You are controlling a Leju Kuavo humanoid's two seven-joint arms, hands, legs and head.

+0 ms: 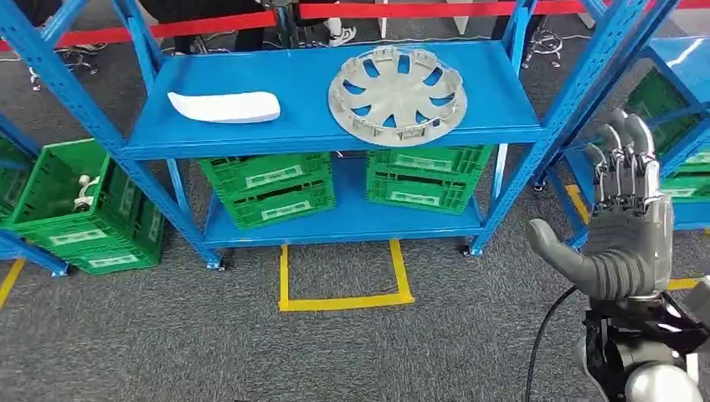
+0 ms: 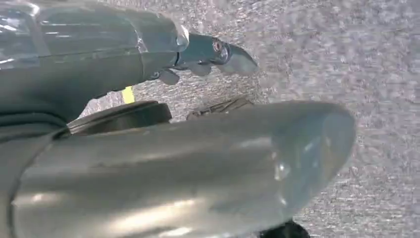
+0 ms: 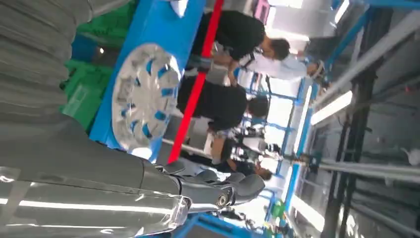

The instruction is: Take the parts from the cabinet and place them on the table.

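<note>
Right hand [image 1: 624, 226] raised, fingers apart (empty).

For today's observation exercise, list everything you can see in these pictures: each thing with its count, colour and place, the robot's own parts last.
wheel cover: one, silver-grey, right on top shelf
white part: one, white, left on top shelf
shelving rack: one in front, blue; others at both sides
crates: green, four on lower shelf, more at the sides
floor marking: yellow tape, on grey carpet before the rack
barrier tape: red, behind the rack
people: several, beyond the tape
right hand: raised, fingers apart, holds nothing
left hand: over carpet
</note>
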